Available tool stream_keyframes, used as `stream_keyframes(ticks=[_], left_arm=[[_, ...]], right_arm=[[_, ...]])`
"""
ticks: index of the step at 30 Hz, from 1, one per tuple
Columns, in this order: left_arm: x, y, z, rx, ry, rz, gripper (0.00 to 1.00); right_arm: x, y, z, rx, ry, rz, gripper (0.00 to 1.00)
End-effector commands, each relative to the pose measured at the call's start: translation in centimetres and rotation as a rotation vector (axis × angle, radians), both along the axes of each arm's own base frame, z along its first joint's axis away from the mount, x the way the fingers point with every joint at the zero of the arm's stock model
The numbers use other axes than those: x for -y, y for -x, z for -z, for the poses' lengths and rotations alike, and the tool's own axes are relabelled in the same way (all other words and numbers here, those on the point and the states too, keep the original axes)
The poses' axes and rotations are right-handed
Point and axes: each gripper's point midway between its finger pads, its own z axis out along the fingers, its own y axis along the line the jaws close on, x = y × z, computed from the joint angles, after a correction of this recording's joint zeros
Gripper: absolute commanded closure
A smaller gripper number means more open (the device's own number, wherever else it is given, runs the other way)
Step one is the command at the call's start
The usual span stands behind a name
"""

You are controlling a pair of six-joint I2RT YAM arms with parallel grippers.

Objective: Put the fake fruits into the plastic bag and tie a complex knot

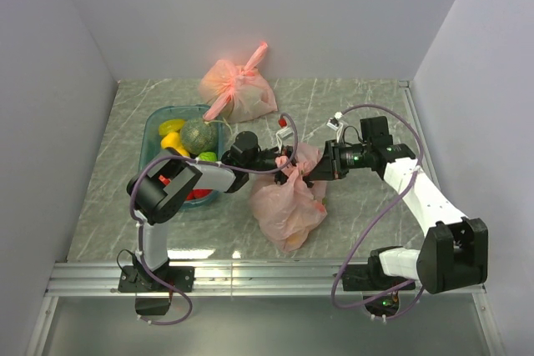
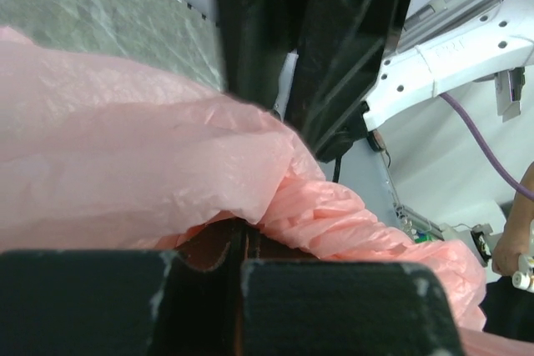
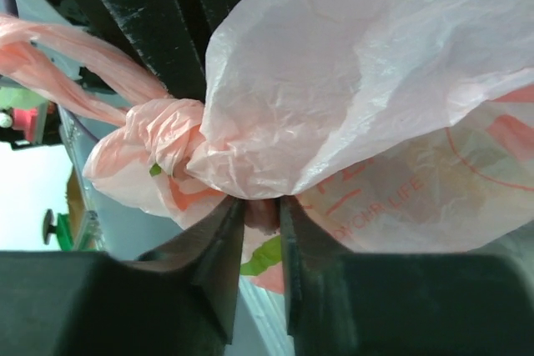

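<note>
The salmon-pink plastic bag lies in the middle of the table with its top drawn up between my two grippers. My left gripper is shut on a twisted strand of the bag. My right gripper is shut on a fold of the bag's upper plastic. A knot of bunched pink plastic sits just left of the right jaws, with two strands running up and left. Something green shows through the bag. More fake fruits, green, yellow and red, lie in a teal bin.
The teal bin stands left of the bag, partly under my left arm. A paler peach-pink tied bag with a long stiff tail rests near the back wall. Grey walls close in the left, back and right sides.
</note>
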Motion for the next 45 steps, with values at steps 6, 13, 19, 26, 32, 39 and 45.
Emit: stream_keyframes(ticks=[6, 13, 19, 26, 32, 39, 45], left_arm=[[-0.3, -0.1, -2.0, 0.108, 0.044, -0.004, 0.93], [-3.6, -2.7, -2.6, 0.151, -0.017, -0.096, 0.69], [-9.2, -3.7, -3.1, 0.254, -0.173, -0.147, 0.57], [-14.8, -1.1, -5.4, 0.387, -0.356, -0.096, 0.32], [-14.3, -0.2, -8.4, 0.263, -0.360, -0.113, 0.01], [-11.8, -3.7, -7.3, 0.073, -0.500, -0.342, 0.01], [-9.5, -4.1, -7.7, -0.060, -0.448, -0.307, 0.01]], right_arm=[[0.1, 0.1, -0.2, 0.032, 0.025, -0.029, 1.00], [0.5, -0.7, -1.7, 0.123, 0.042, -0.047, 1.00], [0.5, -0.7, -2.5, 0.171, 0.041, -0.082, 1.00], [0.2, -0.6, -2.6, 0.176, 0.026, -0.083, 1.00], [-0.5, -0.7, -3.1, 0.204, 0.021, -0.082, 1.00], [-1.0, -0.5, -3.2, 0.212, 0.026, -0.082, 1.00], [-1.0, -0.3, -3.3, 0.220, 0.036, -0.085, 1.00]])
